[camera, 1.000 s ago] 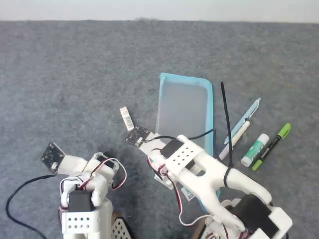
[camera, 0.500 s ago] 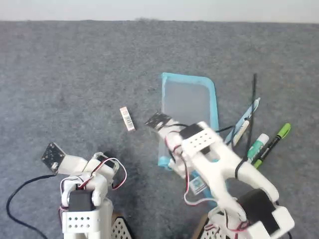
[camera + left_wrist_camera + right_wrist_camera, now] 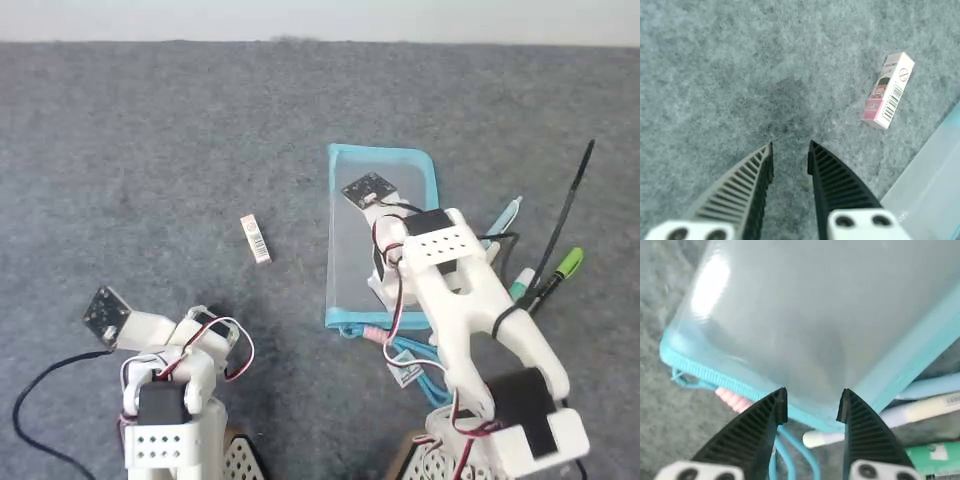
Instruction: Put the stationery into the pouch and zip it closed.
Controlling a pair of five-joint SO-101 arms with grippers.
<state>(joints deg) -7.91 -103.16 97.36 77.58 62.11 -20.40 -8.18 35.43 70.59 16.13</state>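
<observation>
The translucent pouch with teal edging lies flat on the grey carpet. My right arm stands over its right half. In the right wrist view my right gripper is open just above the pouch, near its teal edge, and holds nothing. Beside that edge lie a blue pen, a white pen and a green glue stick. A small pink-and-white eraser lies left of the pouch. My left gripper is open over bare carpet, short of the eraser.
A green highlighter, a glue stick and a blue pen lie right of the pouch. A teal cord and pink pull trail from the pouch's near end. A black cable tie sticks out from the right arm.
The right arm has swung rightward from the pouch's left edge to above its right half. The pouch shifted slightly right. The left arm and eraser stayed put.
</observation>
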